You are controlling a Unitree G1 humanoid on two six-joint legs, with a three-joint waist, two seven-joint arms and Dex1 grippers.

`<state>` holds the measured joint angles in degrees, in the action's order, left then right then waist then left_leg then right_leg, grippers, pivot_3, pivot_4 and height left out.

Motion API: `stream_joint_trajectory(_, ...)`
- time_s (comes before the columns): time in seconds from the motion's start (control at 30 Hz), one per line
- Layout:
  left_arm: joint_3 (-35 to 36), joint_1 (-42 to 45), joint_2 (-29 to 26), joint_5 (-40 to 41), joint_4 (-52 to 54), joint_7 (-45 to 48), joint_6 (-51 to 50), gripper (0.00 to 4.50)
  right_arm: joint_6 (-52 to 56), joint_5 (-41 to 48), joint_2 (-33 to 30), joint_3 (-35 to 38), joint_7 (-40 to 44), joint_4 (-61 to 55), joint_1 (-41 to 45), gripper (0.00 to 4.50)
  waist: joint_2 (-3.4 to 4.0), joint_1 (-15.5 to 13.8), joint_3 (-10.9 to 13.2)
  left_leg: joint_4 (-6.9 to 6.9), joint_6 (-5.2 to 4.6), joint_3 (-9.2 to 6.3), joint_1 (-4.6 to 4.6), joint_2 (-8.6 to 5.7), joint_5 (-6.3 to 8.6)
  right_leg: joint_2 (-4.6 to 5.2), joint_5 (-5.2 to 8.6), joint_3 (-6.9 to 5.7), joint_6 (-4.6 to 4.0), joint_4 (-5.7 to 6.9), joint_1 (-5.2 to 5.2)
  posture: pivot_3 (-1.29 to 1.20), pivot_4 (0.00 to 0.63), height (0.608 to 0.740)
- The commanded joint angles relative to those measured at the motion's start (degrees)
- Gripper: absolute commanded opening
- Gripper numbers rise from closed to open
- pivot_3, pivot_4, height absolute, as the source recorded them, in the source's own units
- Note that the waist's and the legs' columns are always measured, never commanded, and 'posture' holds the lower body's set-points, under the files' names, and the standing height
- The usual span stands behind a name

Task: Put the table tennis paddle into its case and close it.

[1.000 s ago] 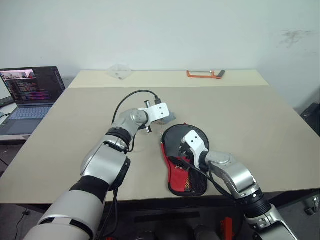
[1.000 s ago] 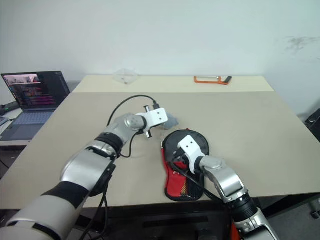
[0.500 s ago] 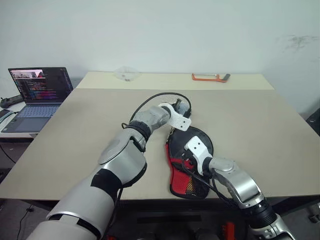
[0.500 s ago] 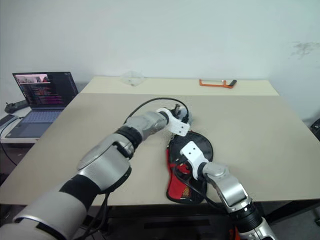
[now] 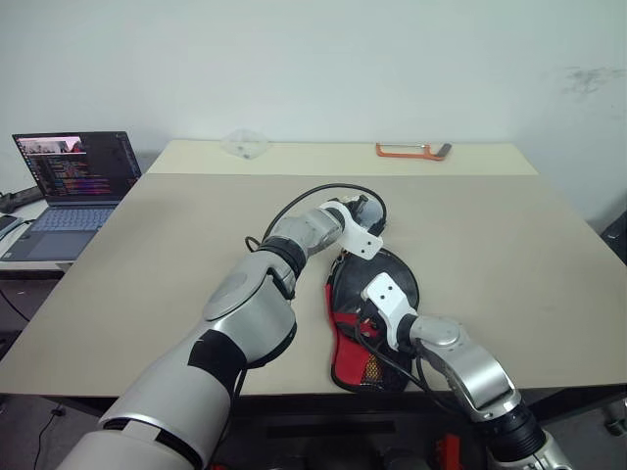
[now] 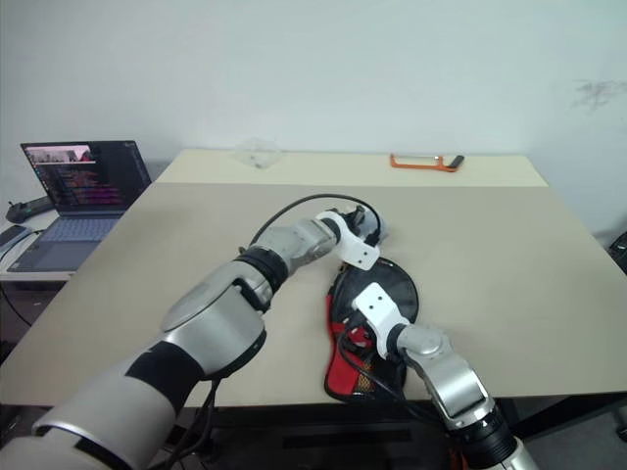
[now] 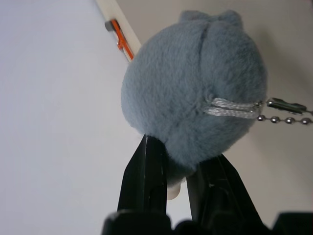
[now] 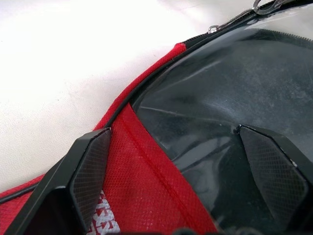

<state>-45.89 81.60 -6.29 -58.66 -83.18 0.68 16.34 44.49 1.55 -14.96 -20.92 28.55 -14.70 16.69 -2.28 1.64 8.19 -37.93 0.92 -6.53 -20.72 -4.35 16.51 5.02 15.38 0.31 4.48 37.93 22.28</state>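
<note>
one case [image 5: 372, 318]; left pincer [image 7: 180, 169] pinching one grey pompom [image 7: 195, 88], right pincer [image 8: 188, 161] spread.

A wide beige worktop [image 5: 176, 245] carries the things; a seam runs across it near the far edge. The case [image 5: 387, 279], black above and red below, lies flat near the front edge, round end pointing away. At the far edge lies an orange-handled tool [image 5: 411, 150], perhaps a small saw, and well to its left a small clear plastic object [image 5: 243, 144]. An open laptop [image 5: 71, 176] rests on a separate lower surface beside the left side
</note>
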Motion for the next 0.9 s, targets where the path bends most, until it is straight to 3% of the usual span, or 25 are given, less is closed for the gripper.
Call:
stream_joint_trajectory(0.03,1.02,4.2,-1.1,0.72,2.06,-0.95,-2.19,0.29,9.44,1.31,-0.04,-8.37,2.58,7.64,-6.58,4.5,0.01,0.01,0.0,0.0,-0.02,0.0,0.0,0.0,0.02,0.0,0.0,0.0,0.0,-0.01,0.0,0.0,0.15,0.74)
stream_joint_trajectory(0.37,1.23,0.64,-8.56,0.93,1.7,4.17,-5.85,0.29,8.99,1.06,-0.16,-8.18,2.95,7.63,-5.86,4.5,0.02,0.28,-0.03,0.04,-0.02,0.01,0.04,0.02,0.05,-0.04,0.01,0.01,0.01,-0.01,0.01,0.0,0.15,0.74)
stream_joint_trajectory(0.57,3.19,-0.74,-9.01,2.66,1.82,5.95,-7.32,0.29,8.56,1.57,-0.44,-5.79,2.78,7.01,-5.24,4.5,0.02,0.28,-0.04,0.05,-0.03,0.01,0.05,0.03,0.05,-0.04,0.01,0.01,0.01,0.0,0.01,0.0,0.15,0.74)
stream_joint_trajectory(0.9,3.7,-1.4,-7.15,3.51,2.01,6.58,-6.42,0.29,9.14,6.25,5.23,4.71,0.48,8.27,1.69,4.5,0.05,0.38,0.02,0.04,-0.03,0.02,0.03,0.03,0.06,-0.04,0.0,0.05,0.0,0.06,0.06,0.0,0.15,0.74)
